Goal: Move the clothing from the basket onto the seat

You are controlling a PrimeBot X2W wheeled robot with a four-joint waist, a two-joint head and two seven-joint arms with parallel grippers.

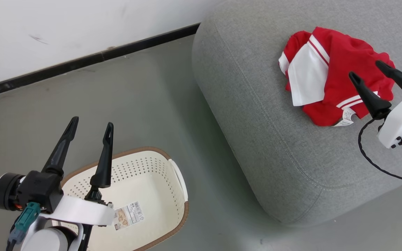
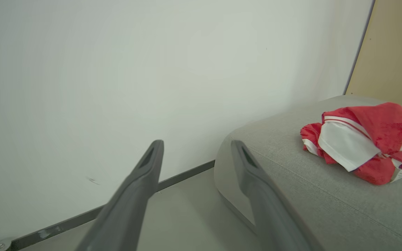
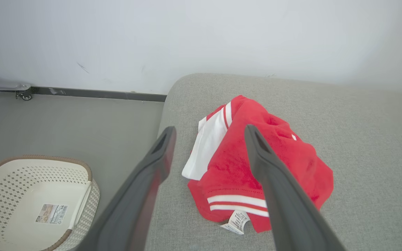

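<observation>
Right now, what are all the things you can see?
clothing: one heap, red and white, on the seat
tag: one, white, on the clothing
seat: one, grey, right of the basket
basket: one, cream with brown rim, on the floor
label: one, pale, on the basket's bottom
floor: one, grey, under everything
wall: one, white, behind the seat
left gripper: one, black, open above the basket
right gripper: one, black, open over the clothing

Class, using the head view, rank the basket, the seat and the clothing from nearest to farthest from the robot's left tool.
1. basket, just under the left tool.
2. seat, to its right.
3. clothing, farther right, lying on the seat.
</observation>
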